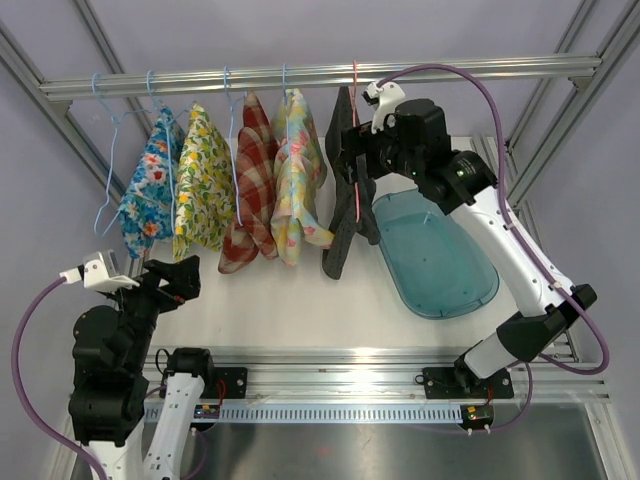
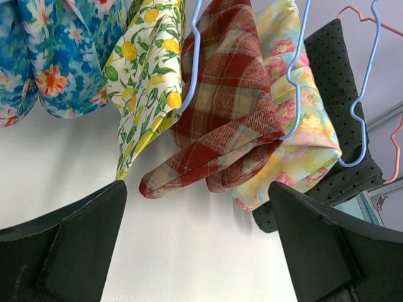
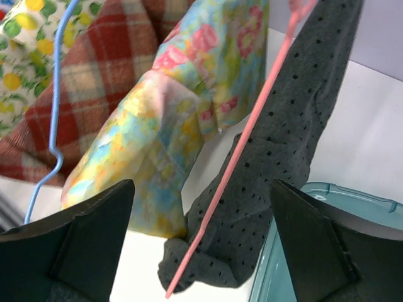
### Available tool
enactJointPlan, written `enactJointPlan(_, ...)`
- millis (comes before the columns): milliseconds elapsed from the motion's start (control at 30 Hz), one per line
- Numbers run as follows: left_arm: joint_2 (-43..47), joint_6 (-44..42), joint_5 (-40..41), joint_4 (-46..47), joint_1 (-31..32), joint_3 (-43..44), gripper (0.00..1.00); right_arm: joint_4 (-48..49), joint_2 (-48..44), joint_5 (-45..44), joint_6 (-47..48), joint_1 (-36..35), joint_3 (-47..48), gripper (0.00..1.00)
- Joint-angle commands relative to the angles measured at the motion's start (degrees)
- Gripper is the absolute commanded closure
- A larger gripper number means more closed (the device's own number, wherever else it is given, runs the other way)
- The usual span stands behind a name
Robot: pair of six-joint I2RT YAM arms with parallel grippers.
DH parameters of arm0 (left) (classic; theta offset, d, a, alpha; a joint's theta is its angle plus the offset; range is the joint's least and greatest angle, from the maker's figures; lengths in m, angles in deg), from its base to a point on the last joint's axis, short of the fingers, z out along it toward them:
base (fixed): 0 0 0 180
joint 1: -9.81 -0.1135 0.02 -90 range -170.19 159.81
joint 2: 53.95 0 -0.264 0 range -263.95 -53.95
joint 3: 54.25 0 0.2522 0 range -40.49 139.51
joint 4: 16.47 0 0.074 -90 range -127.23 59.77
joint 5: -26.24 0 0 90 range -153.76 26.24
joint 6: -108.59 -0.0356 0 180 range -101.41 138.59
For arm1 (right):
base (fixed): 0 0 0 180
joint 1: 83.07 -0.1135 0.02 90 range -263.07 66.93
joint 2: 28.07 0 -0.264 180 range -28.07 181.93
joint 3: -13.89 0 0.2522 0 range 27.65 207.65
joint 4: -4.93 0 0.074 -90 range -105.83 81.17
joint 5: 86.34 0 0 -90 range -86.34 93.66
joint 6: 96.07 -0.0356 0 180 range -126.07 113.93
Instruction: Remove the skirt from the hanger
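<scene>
I'm at the approach step. My right hand (image 3: 201,184) is up by the rail (image 1: 400,70), fingers wide apart with nothing gripped, lined up on the dark skirt (image 3: 283,126). That skirt hangs straight ahead of the hand, draped on the pink hanger (image 3: 252,126), whose wire crosses the gap between the fingers in the wrist view. I take it as the one to remove, since it is nearest this hand. The pastel skirt (image 3: 170,119) hangs just to the hand's left.

The dark skirt's long axis runs down from the rail. Its bunched lower end points at the desk (image 1: 300,310), beside the rim of the tray (image 3: 352,201) below the hand.

Next I need to move forward until cloth alone, not wire, sits between the fingers. Then I close and draw the skirt down and off the hanger.

My left hand (image 2: 198,185) sits low and well off to the side, fingers apart and empty.
</scene>
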Motion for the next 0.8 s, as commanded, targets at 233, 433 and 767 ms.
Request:
enactJointPlan(233, 0.1, 2.6, -3.4, 4.3, -0.2, -3.1, 0.01, 7.2, 3.3, -15.3, -3.2, -1.6, -0.5, 0.57)
enactJointPlan(433, 0.1, 1.9, -3.7, 4.2, -0.2, -3.3, 0.01, 7.1, 2.7, -13.7, -1.7, -1.6, 1.8, 1.0)
enactJointPlan(767, -0.9, 0.8, -7.5, 7.6, -0.2, -3.1, 0.01, 15.9, -4.3, -10.9, -1.2, -1.5, 5.9, 1.0)
